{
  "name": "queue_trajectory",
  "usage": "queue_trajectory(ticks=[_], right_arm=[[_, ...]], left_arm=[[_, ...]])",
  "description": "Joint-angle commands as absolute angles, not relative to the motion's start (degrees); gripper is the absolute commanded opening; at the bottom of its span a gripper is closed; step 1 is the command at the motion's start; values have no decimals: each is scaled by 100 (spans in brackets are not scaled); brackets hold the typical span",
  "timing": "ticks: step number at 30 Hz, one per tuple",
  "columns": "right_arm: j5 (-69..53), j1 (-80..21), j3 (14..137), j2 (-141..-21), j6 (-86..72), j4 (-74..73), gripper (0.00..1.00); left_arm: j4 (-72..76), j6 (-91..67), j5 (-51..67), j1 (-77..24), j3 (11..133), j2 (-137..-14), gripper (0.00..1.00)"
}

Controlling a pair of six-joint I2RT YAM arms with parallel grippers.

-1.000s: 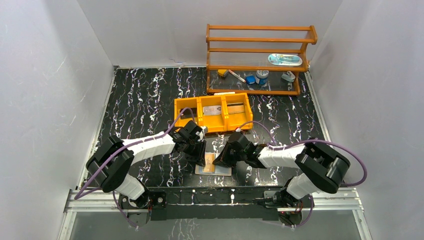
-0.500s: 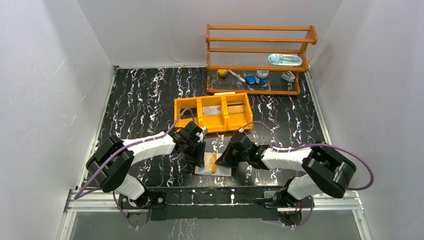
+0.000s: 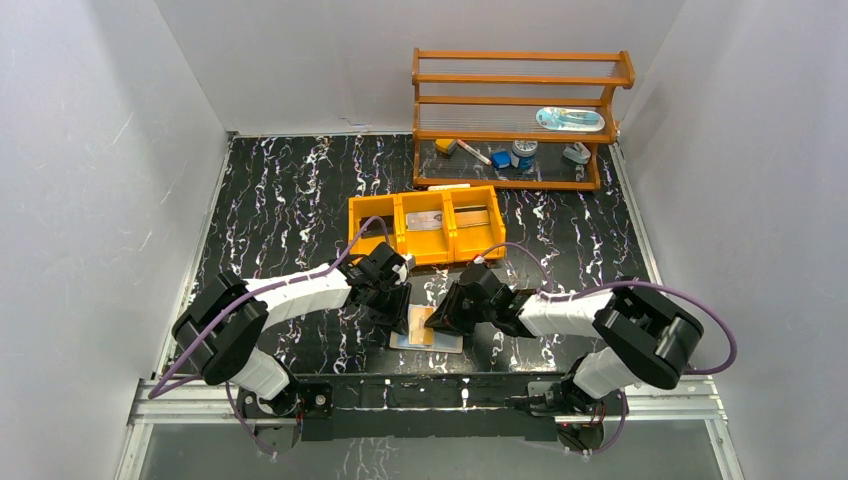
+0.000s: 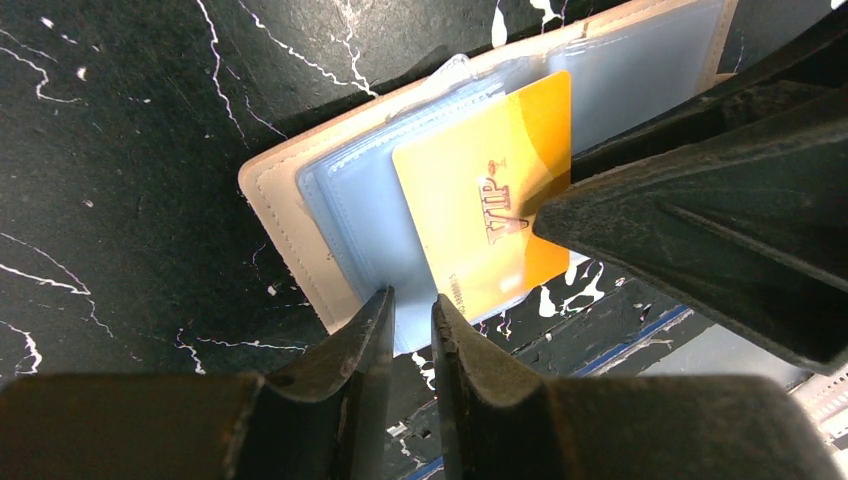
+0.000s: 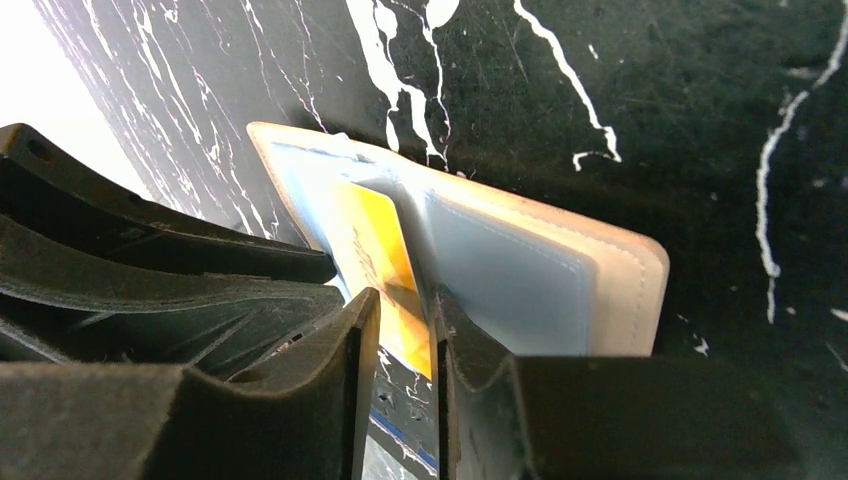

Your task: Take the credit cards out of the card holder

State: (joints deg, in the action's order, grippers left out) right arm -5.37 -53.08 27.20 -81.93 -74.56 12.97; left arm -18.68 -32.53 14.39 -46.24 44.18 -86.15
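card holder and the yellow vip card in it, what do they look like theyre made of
The card holder has a tan cover that looks like leather or faux leather: matte, with a stitched seam along the edge. Its inner sleeves look like clear bluish soft plastic, glossy and slightly wrinkled. The VIP card is probably rigid plastic: thin, flat, smooth yellow-orange with printed lettering.

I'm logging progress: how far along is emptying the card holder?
Done: the card holder lies open. In hand: the right fingers are closing on the orange VIP card, which sticks partly out of its sleeve, while the left fingers sit shut at the holder's edge. Left: pulling that card clear; whether more cards are tucked inside is not visible.
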Motion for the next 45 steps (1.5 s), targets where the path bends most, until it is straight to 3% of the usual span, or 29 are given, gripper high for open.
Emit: queue_trajectory(ticks=[1, 6, 12, 19, 24, 32, 37, 41, 45], right_arm=[[-824, -5282, 2708, -8489, -7330, 1692, 31], [-489, -5281, 2945, -8533, -7246, 832, 13], [-323, -5279, 2795, -8303, -7327, 760, 0], [-23, -5281, 2942, -8068, -7178, 197, 0], [-19, -5281, 2886, -7949, -7210, 282, 1], [-108, -5274, 2727, -7958, -7323, 554, 1], [-122, -5272, 2653, -7949, -7437, 676, 3], [-127, -5265, 2551, -7835, -7501, 837, 9], [-218, -5243, 2364, -7787, -7600, 1336, 24]], left_arm=[[-2276, -3119, 1169, -4630, 4401, -8702, 20], [-2285, -3166, 1127, -4631, 4424, -8540, 20], [-2271, -3183, 1030, -4627, 4611, -8211, 24], [-2189, -3058, 1088, -4627, 5010, -8130, 28], [-1925, -3032, 1757, -4632, 5221, -8239, 30], [-1584, -3042, 2429, -4623, 4872, -8832, 29], [-1691, -3221, 1992, -4624, 4670, -9003, 25], [-1842, -3312, 1690, -4631, 4529, -9060, 24], [-1880, -3320, 1610, -4624, 4448, -9065, 23]])
